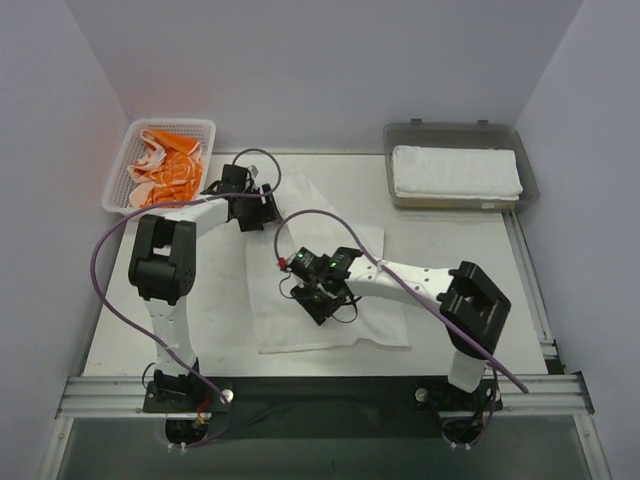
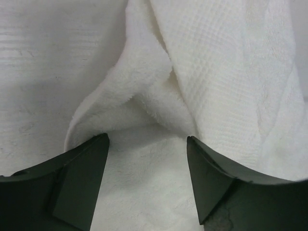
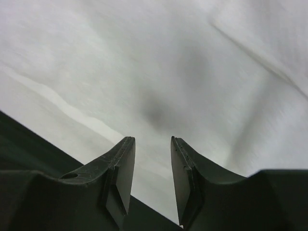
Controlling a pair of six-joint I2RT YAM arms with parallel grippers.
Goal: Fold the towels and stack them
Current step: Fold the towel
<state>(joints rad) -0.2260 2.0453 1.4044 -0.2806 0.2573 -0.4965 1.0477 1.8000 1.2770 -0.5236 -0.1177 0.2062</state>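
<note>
Left tool (image 2: 147,140) sat wide open at the far corner of the white towel (image 1: 330,325), its fingers either side of a raised ruck and gripping nothing, having just let go of the towel there. Right tool (image 3: 151,140) hovered over the towel's middle, narrowly parted and empty, perhaps to pin it. The towel lay spread mid-bench (image 1: 450,235). A folded towel (image 1: 455,172) lay in the tray (image 1: 450,128), with orange ones (image 1: 168,168) in the basket (image 1: 118,180).

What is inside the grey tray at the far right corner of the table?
Inside the grey tray lies a folded white towel, filling most of it. Whether more towels are stacked below it cannot be told, and the tray's floor under it is covered.
</note>
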